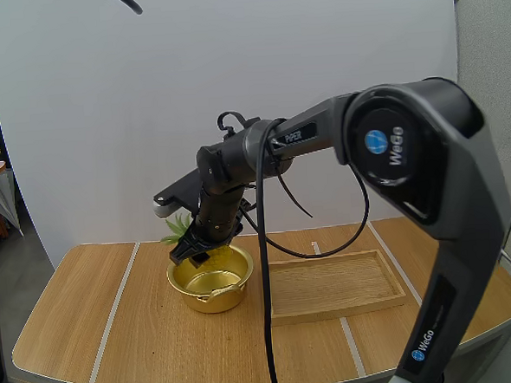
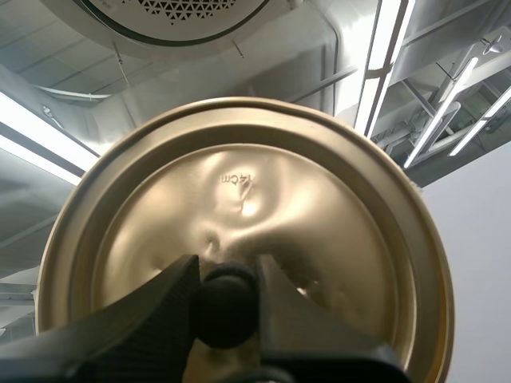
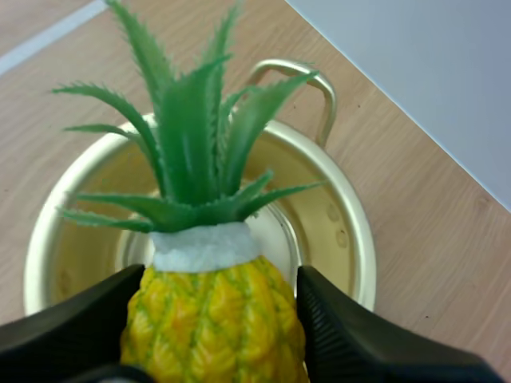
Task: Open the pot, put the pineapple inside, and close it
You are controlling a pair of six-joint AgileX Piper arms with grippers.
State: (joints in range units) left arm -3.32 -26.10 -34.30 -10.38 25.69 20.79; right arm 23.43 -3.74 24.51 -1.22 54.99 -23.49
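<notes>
A gold pot [image 1: 207, 283] stands open on the wooden table, left of centre. My right gripper [image 1: 200, 247] hangs just over its rim, shut on a toy pineapple [image 1: 178, 223] whose green leaves stick out to the left. In the right wrist view the yellow pineapple [image 3: 211, 319] sits pinched between my right gripper [image 3: 219, 311] fingers, its crown pointing over the pot [image 3: 351, 239] and its far handle [image 3: 307, 80]. My left gripper [image 2: 227, 295] is shut on the black knob [image 2: 227, 309] of the gold lid [image 2: 239, 207], held up high toward the ceiling.
A shallow wooden tray [image 1: 331, 284] lies just right of the pot, with nothing in it. White tape lines [image 1: 115, 304] cross the table. The right arm's long links span from the right side across to the pot.
</notes>
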